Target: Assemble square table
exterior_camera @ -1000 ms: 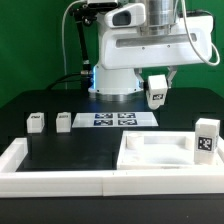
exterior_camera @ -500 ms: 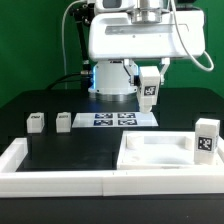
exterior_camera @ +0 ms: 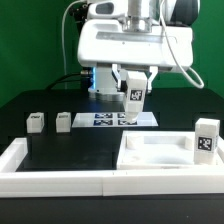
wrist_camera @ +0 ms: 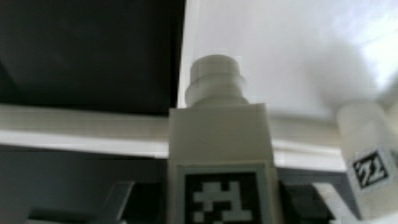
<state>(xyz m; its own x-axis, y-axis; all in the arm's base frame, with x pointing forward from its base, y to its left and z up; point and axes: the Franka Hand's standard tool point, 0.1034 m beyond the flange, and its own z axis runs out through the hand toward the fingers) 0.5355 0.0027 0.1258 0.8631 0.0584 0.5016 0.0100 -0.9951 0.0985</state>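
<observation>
My gripper [exterior_camera: 131,96] is shut on a white table leg [exterior_camera: 131,90] with a marker tag and holds it in the air above the marker board [exterior_camera: 118,119]. In the wrist view the held leg [wrist_camera: 219,150] stands between the fingers [wrist_camera: 125,203], its round peg pointing away from the camera. The square tabletop [exterior_camera: 160,155], a white tray-like slab, lies at the exterior view's front right. One leg [exterior_camera: 206,137] stands upright by the slab's right side and also shows as the upright leg [wrist_camera: 368,150]. Two more legs [exterior_camera: 36,122] [exterior_camera: 64,120] lie at the left.
A long white rim [exterior_camera: 55,178] borders the black surface along the front and left. The robot's base [exterior_camera: 112,80] stands behind the marker board.
The gripper has carried the held leg toward the exterior view's left, from beside the base to over the marker board. The other parts have not moved.
</observation>
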